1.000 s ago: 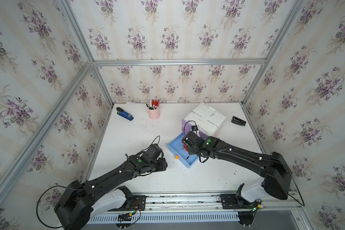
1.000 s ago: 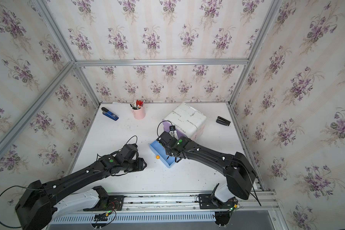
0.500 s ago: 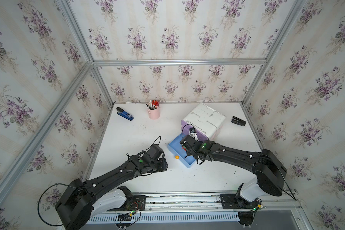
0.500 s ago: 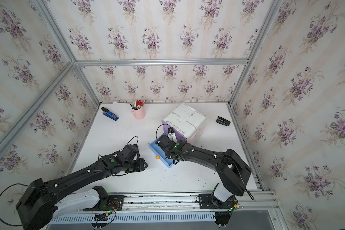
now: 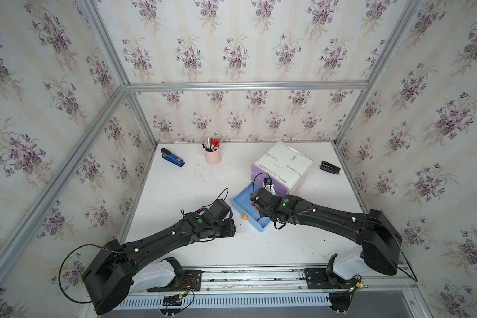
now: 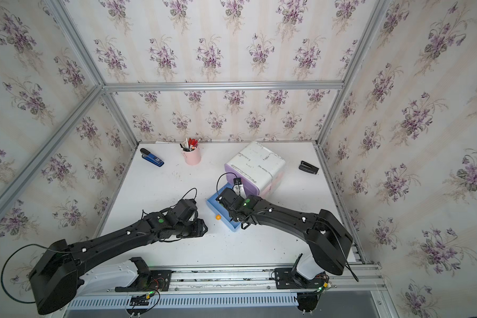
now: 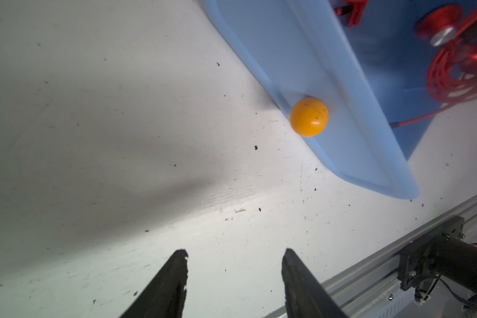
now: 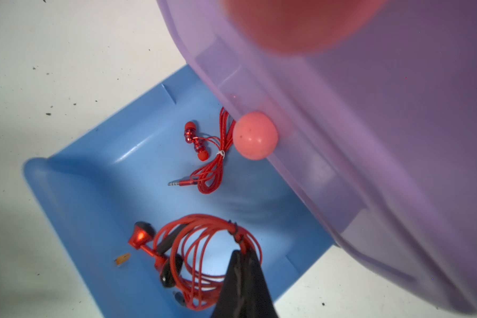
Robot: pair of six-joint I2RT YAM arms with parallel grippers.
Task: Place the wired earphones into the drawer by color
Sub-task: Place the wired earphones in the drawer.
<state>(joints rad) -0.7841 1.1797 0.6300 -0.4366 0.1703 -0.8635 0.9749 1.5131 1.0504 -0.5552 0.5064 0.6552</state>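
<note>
**Top views:** blue drawer (image 5: 241, 205) stands pulled out of the drawer unit (image 5: 284, 162). Right gripper (image 5: 259, 210) is above it. Left gripper (image 5: 231, 228) is outside its front, near the orange knob (image 5: 244, 217).

**Left wrist:** left gripper (image 7: 234, 253) has its jaws apart and empty, over bare bench (image 7: 94, 137) short of that knob.

**Right wrist:** right jaws are together, tip against the coil of one red earphone bundle (image 8: 204, 247) above the drawer. Cannot tell whether cord is pinched. Second red bundle (image 8: 208, 168) lies deeper in, its cord running under the purple drawer (image 8: 369, 137).

**Risk:** a cord snagged on the jaws could drag the bundle out on withdrawal. The deeper cord could jam when the drawer is shut.

**Count:**
- Red bundles: 2
- Black: 0 seen
- White: 0 seen
- Drawers open: 1
</note>
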